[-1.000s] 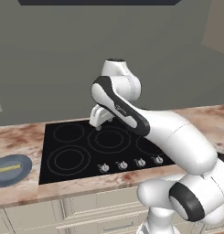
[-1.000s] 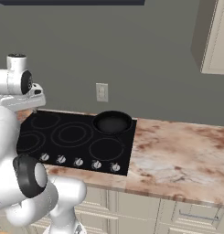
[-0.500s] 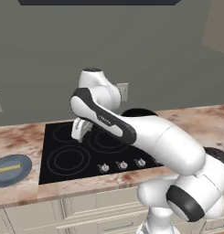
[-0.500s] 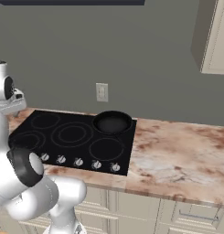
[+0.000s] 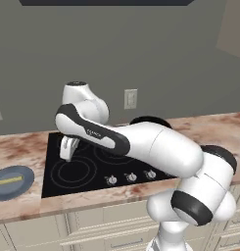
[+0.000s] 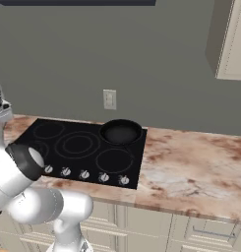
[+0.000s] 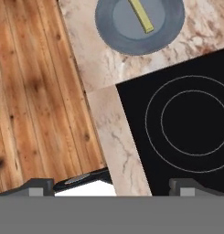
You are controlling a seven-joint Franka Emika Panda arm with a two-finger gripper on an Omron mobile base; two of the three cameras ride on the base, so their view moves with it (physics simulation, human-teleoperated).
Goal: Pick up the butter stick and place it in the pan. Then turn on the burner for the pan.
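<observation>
From the left base view, the butter stick (image 5: pixel 7 180) lies on a blue-grey plate (image 5: pixel 21 188) at the left end of the table (image 5: pixel 23 147), well apart from the pan (image 5: pixel 150 119) at the back of the cooktop (image 5: pixel 87 169), and the gripper (image 5: pixel 68 151) hangs released over the cooktop's left edge. From the right base view, the pan (image 6: pixel 121 132) sits empty on a rear burner. In the hand view, the butter stick (image 7: pixel 141 14) looks light, soft and probably greasy, so I'd pinch it gently across its narrow sides near the middle.

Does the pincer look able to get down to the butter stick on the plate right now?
Probably yes: the pincer is open, and the butter stick lies uncovered on the plate, nothing between.
</observation>
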